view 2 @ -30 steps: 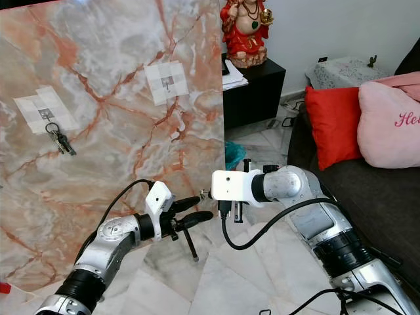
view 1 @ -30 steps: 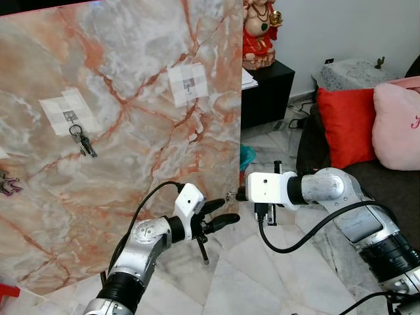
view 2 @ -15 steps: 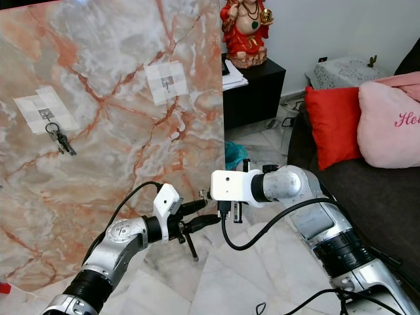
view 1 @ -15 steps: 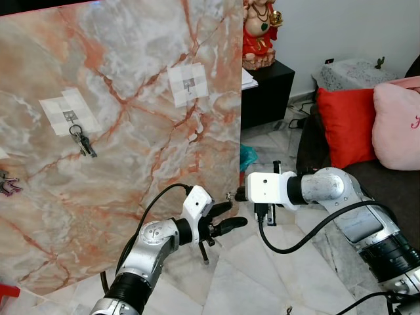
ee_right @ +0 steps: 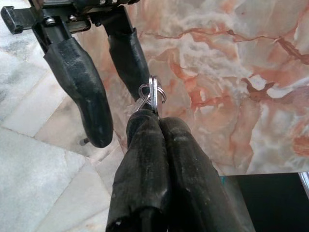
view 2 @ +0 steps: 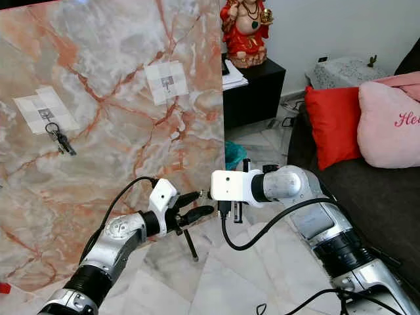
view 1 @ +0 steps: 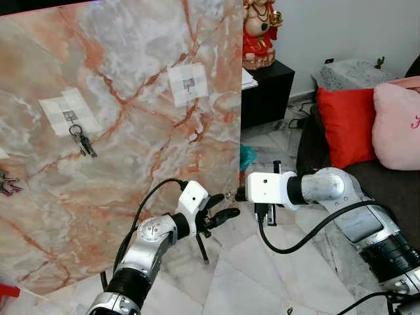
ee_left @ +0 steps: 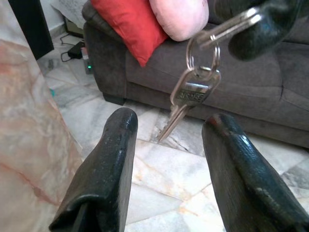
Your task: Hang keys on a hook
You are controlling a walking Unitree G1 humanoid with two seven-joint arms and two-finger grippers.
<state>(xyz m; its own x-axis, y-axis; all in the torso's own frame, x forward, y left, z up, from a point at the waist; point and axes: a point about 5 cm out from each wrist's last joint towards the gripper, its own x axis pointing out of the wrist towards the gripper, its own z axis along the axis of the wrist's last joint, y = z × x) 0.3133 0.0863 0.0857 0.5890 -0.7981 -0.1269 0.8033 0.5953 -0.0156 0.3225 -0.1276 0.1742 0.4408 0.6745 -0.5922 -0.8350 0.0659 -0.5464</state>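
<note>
Keys [ee_left: 194,92]: a small metal bunch on a split ring, pinched at the tips of the right gripper [ee_right: 153,116]; another flat silver key hangs below the ring, just beyond and between the spread fingertips of the left gripper [view 1: 218,206], not touching them.
Right gripper: its two black, matte, rubbery fingers are pressed together on one of the keys; it is held low, beside the lower edge of the marble board [view 1: 131,85].
Left gripper: fingers apart with nothing between them, pointed toward the right gripper; its fingers [ee_left: 108,164] are thick, rounded and dull black.
Marble board: a large upright slab, glossy, pale grey with orange-red veins, standing on a thin black leg [view 1: 202,249].
Free hook [view 1: 188,83]: a small metal hook on a white square patch, high on the board, well above both grippers.
Occupied hook [view 1: 69,117]: a second hook on a white patch farther to the robot's left, bearing another bunch of keys [view 1: 81,140].
Floor [view 1: 262,282]: polished pale marble tiles.
Sofa [view 2: 380,197]: dark grey fabric, carrying a red cushion [view 1: 346,125] and a pink cushion [view 1: 397,125].
Figurine [view 2: 244,29]: red and gold, on a black cabinet [view 2: 259,85].
</note>
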